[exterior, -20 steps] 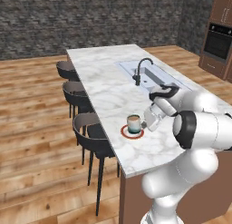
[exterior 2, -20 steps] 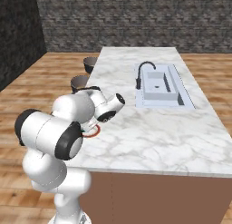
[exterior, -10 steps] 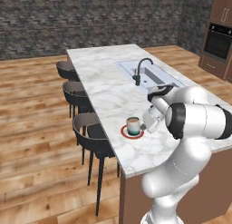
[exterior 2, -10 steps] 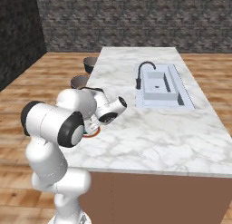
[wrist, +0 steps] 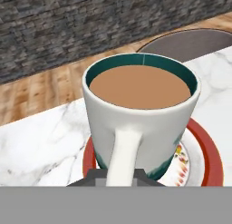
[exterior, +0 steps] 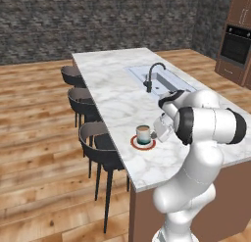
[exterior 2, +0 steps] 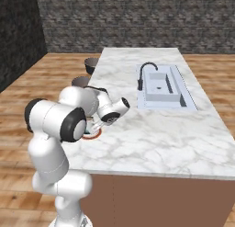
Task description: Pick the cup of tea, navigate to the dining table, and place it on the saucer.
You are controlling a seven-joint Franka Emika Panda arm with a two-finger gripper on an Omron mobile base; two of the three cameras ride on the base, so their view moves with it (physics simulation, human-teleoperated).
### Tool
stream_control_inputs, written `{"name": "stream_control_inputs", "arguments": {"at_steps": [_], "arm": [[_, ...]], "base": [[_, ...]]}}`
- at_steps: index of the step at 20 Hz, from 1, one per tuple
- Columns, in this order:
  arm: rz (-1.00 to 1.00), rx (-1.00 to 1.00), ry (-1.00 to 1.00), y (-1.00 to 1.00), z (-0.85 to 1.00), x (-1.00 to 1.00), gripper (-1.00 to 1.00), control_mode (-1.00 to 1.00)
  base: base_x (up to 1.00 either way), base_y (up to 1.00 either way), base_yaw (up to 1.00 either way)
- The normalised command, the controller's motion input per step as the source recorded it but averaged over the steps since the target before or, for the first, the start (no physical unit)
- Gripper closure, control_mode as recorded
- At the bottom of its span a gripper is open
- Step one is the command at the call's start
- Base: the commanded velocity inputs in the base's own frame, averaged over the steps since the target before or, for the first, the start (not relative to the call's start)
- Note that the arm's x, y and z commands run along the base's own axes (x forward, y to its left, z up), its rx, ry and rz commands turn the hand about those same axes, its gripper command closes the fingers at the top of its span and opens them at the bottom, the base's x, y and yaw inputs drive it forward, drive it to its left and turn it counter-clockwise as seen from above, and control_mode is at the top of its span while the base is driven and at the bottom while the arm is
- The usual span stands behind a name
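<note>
One pincer (wrist: 115, 177), nearest the hand camera: jaws closed on the handle of the cup of tea (wrist: 141, 114). Cup: rigid glazed ware, likely light, slick and breakable; filled close to the rim with brown liquid, so it probably spills if tipped. Best hold: the side handle, kept level. Position: cup is held upright just over the saucer (wrist: 201, 150), red-rimmed, near the left edge of the marble bench (exterior: 117, 96). Beyond: stool (wrist: 190, 41), then wooden floor and stone wall.
</note>
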Motion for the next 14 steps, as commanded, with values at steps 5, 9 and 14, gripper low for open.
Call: {"name": "stream_control_inputs", "arguments": {"at_steps": [5,9,14], "arm": [[0.0,0.0,0.0,0.0,-0.22,0.0,1.0,-1.0],[0.0,0.0,0.0,0.0,-0.22,0.0,1.0,-1.0],[0.0,0.0,0.0,0.0,-0.07,0.0,1.0,-1.0]], "base": [[0.0,0.0,0.0],[0.0,0.0,0.0],[0.0,0.0,0.0]]}}
